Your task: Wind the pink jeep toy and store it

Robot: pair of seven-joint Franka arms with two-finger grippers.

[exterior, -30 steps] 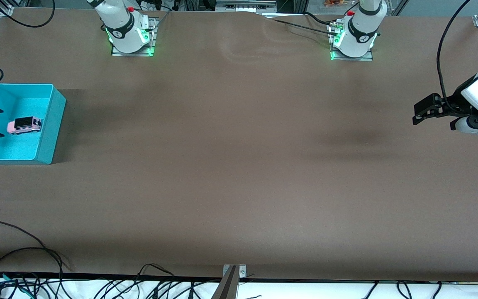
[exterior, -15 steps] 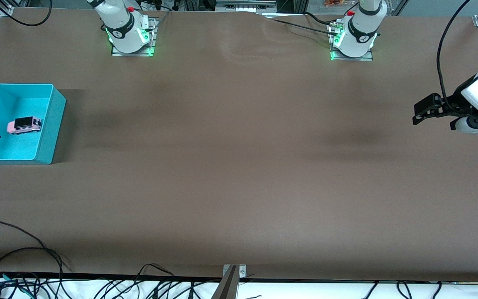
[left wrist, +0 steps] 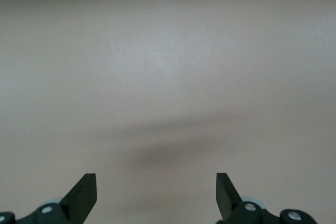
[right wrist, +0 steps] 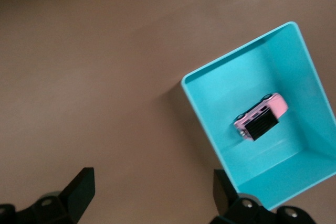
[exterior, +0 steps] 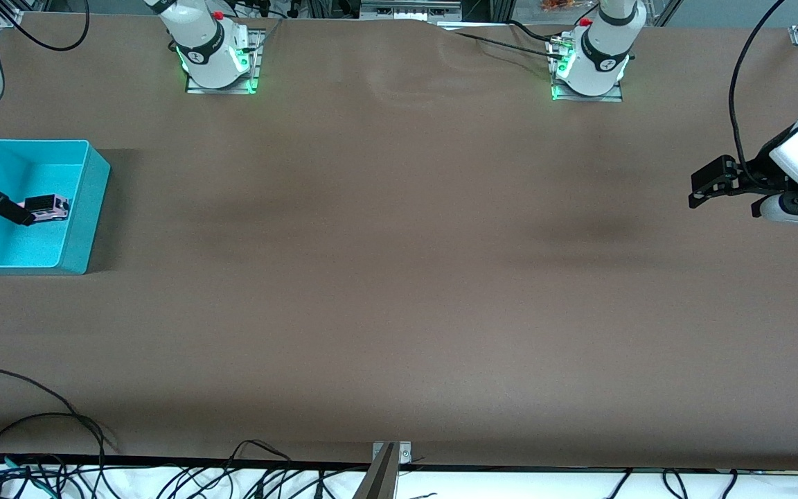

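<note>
My right claw (right wrist: 152, 192) has pulled up, fingers apart and empty. The pink jeep (exterior: 49, 206) sits in the turquoise bin (exterior: 87, 222) at the right arm's end, so storing looks done. My left claw (exterior: 707, 184) waits over the tabletop (exterior: 399, 277), fingers apart.

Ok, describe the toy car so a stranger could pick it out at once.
Look to the right arm's end of the brown table, where a turquoise bin stands. Inside it sits the pink jeep toy: tiny, light pink, with a black roof, and the only thing in the bin.
</note>
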